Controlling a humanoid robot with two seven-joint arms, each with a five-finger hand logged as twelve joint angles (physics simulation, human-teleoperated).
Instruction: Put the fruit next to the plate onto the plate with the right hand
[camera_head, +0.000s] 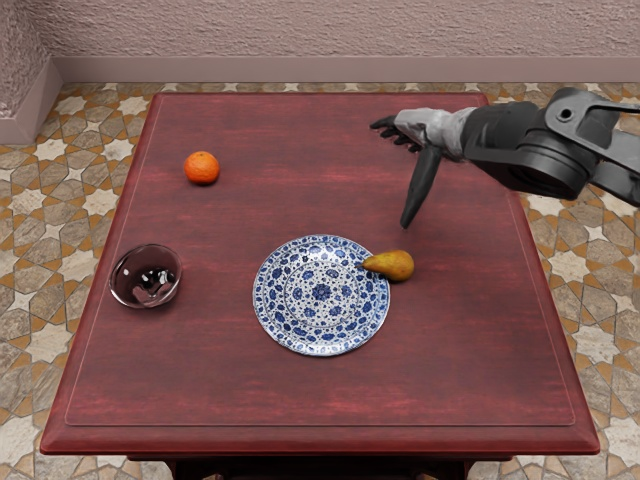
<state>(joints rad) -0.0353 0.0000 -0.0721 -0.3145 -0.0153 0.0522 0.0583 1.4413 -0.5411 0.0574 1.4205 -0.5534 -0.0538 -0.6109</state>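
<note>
A yellow-brown pear (391, 264) lies on the table against the right rim of the blue-and-white patterned plate (320, 295), its narrow end just over the rim. My right hand (405, 150) hovers above and behind the pear, arm coming in from the right edge. Its fingers are spread and hold nothing; the thumb (420, 190) points down toward the table. The plate carries nothing apart from the pear's tip.
An orange (202, 167) sits at the far left of the red wooden table (480, 350). A clear glass bowl (146, 275) stands near the left edge. Tiled floor surrounds the table.
</note>
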